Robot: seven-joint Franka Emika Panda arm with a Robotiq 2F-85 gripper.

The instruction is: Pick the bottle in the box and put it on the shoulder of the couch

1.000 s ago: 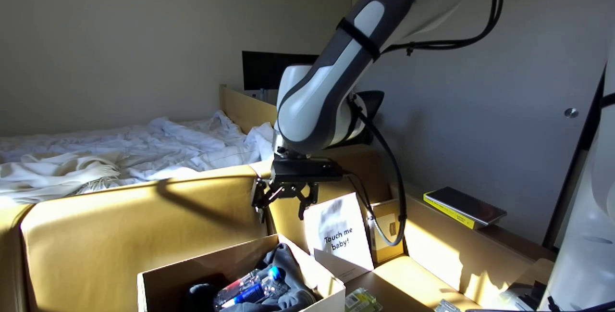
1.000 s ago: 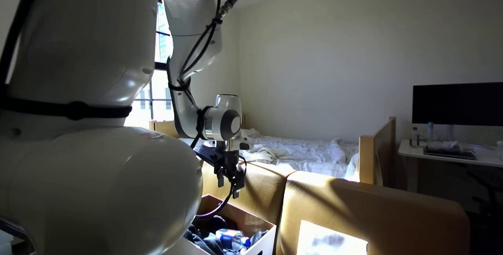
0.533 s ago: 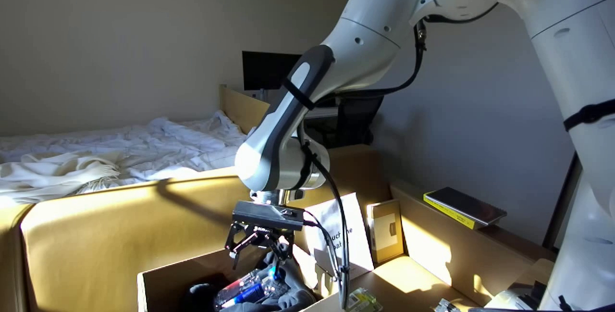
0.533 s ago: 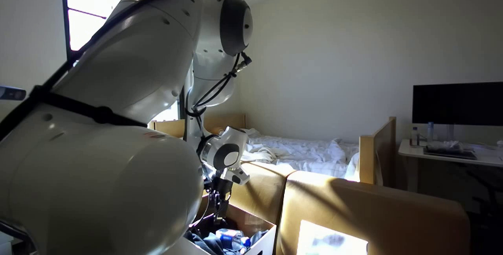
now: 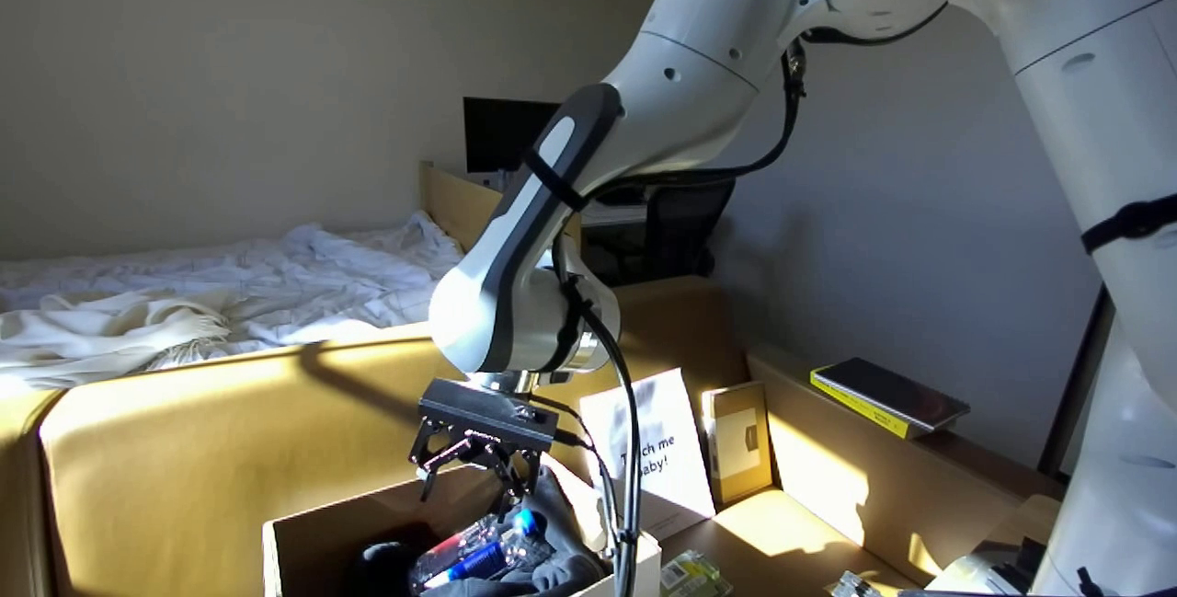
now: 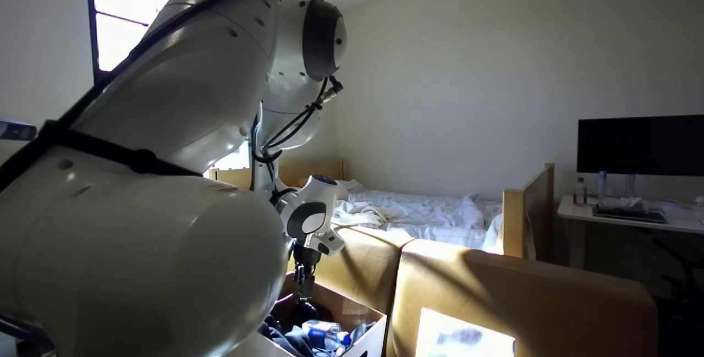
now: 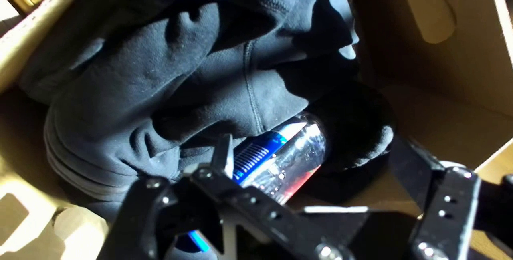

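A clear bottle with a blue label and blue cap [image 5: 478,562] lies on its side on dark cloth inside the cardboard box [image 5: 340,533]. In an exterior view, my gripper [image 5: 471,496] hangs over the box, tilted, with its fingers spread above the bottle. The wrist view shows the bottle [image 7: 288,158] partly covered by the left finger [image 7: 223,156] of the gripper [image 7: 320,160]; nothing is clamped between the wide-set fingers. The yellow couch [image 5: 230,450] stands behind the box, its backrest [image 6: 495,285] in sunlight and shadow.
Dark clothing [image 7: 192,83] fills much of the box. Beside it lean a white printed card [image 5: 657,477] and a framed picture [image 5: 738,450]. A book [image 5: 887,395] lies on the couch arm [image 5: 828,459]. An arm cable [image 5: 633,450] hangs near the box wall.
My open gripper has come down and left over the box since a second ago. Over the last half second it shifted slightly further left and up. The bottle has not moved.
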